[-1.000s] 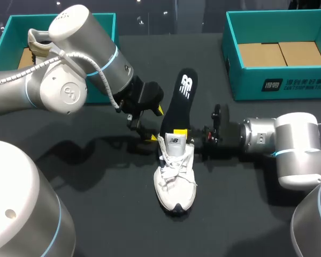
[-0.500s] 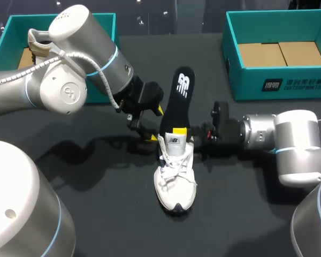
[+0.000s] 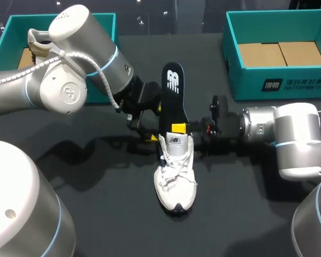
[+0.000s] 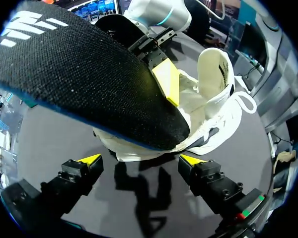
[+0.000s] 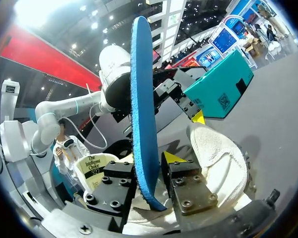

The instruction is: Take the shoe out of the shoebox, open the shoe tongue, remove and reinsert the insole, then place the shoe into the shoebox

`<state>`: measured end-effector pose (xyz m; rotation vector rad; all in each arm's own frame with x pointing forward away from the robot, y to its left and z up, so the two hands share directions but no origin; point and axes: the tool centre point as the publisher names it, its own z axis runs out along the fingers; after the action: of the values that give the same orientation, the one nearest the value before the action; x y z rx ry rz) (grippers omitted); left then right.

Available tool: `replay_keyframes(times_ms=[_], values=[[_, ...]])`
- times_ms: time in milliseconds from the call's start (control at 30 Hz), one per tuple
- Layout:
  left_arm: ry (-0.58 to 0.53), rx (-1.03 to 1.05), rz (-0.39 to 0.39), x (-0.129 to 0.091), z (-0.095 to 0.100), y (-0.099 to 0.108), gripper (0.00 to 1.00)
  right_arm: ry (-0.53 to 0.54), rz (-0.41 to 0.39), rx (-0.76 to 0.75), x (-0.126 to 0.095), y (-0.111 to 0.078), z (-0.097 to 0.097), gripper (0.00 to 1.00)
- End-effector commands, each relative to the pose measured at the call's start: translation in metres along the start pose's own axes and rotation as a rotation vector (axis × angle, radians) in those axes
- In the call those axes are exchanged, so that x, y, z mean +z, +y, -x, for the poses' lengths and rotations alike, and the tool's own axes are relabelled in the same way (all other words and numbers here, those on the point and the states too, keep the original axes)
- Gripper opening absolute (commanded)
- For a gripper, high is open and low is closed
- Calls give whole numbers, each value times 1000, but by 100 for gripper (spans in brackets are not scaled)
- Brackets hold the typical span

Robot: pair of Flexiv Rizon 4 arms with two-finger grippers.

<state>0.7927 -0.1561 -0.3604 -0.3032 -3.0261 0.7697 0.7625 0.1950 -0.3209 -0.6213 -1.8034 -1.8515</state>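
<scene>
A white shoe (image 3: 175, 174) lies mid-table, toe toward the front edge; its heel opening (image 5: 218, 158) is just under my right gripper. A black insole (image 3: 172, 96) with a blue edge (image 5: 141, 124) stands on end, its lower end in the shoe. From the right, my right gripper (image 3: 180, 128) is shut on the insole, one finger (image 5: 186, 188) on each face. My left gripper (image 4: 139, 162) is open just behind the shoe's heel (image 4: 139, 148), its fingertips (image 4: 89, 159) apart and holding nothing. The insole (image 4: 84, 74) leans over it.
A teal shoebox (image 3: 281, 85) with a cardboard floor stands at the back right. A second teal box (image 3: 10, 27) at the back left holds another shoe (image 3: 37, 47), partly hidden by my left arm. Bare dark tabletop lies in front of the shoe.
The insole's top has swung to the left and stands more upright, turned by my right gripper, which shifted slightly back. The left arm and the shoe have stayed put.
</scene>
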Motion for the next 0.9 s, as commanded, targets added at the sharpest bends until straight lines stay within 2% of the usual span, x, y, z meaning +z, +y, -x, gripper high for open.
replay_keyframes(times_ms=[33, 167, 200, 233, 533, 900], values=[[-1, 1, 2, 0, 0, 0, 100, -4, -2, 5, 1, 0, 0, 27], [-1, 1, 2, 0, 0, 0, 100, -10, 6, 10, 0, 0, 1, 25], [-1, 1, 2, 0, 0, 0, 100, -12, 8, 12, 0, 0, 1, 20], [-1, 1, 2, 0, 0, 0, 100, -16, 10, 15, 0, 0, 1, 0], [-1, 1, 2, 0, 0, 0, 100, -44, 8, 67, 1, -15, 9, 0], [-1, 1, 2, 0, 0, 0, 100, -80, 27, 121, -7, -39, 4, 0]])
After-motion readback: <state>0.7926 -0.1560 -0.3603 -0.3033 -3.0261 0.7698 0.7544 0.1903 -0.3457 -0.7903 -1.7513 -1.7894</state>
